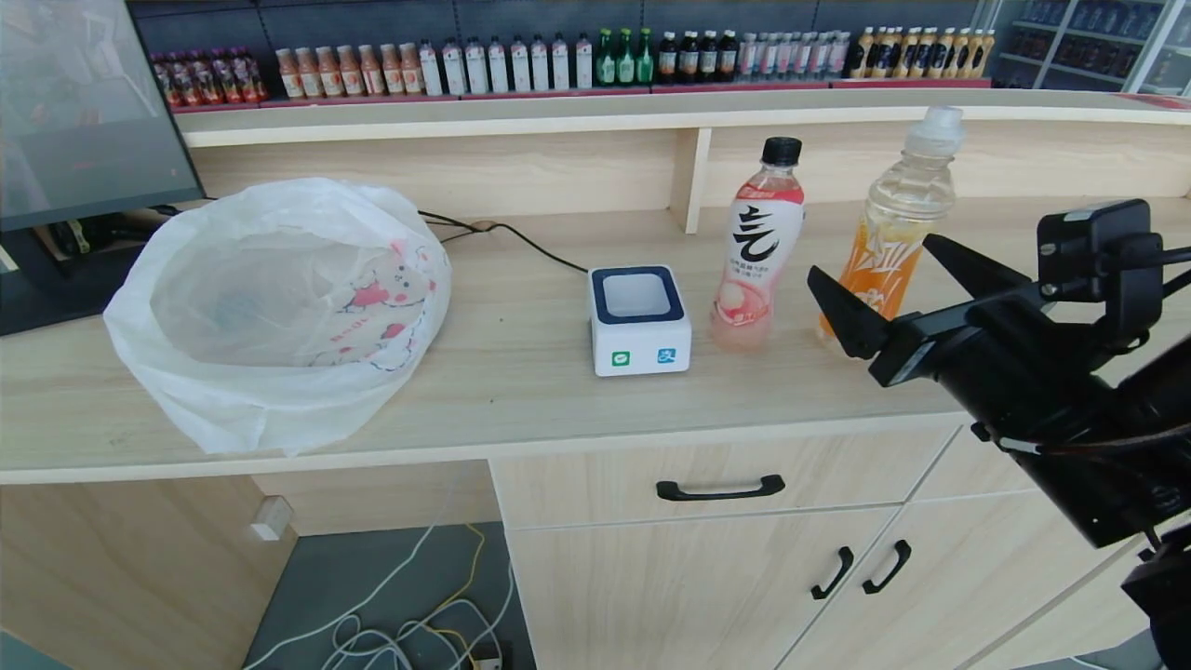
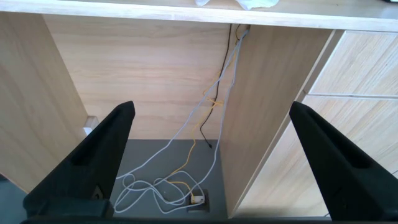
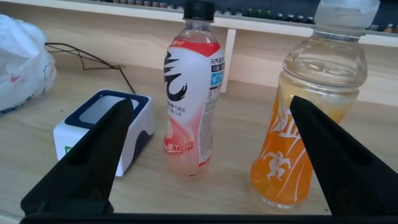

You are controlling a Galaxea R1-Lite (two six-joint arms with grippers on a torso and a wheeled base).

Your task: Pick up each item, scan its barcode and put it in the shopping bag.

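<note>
Head view is showing the right gripper (image 1: 873,258) hanging with fingers spread. The orange drink bottle (image 1: 893,223) is standing just beyond them, the pink-labelled bottle (image 1: 758,247) beside it. The scanner (image 1: 639,319) and the shopping bag (image 1: 279,316) are sitting farther to its left. Left wrist view is showing the left gripper (image 2: 211,106), also spread, facing floor cables (image 2: 168,186) below the counter (image 2: 124,9).

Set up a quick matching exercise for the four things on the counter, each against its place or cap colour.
Things:
1. shopping bag
2. scanner
3. pink bottle
4. orange bottle

Descriptions:
A. has a black cap
B. stands between the bag and the bottles
C. has a pale cap, farthest to the robot's right
D. lies open at the left end of the counter

Pairs: 1-D, 2-B, 3-A, 4-C.
</note>
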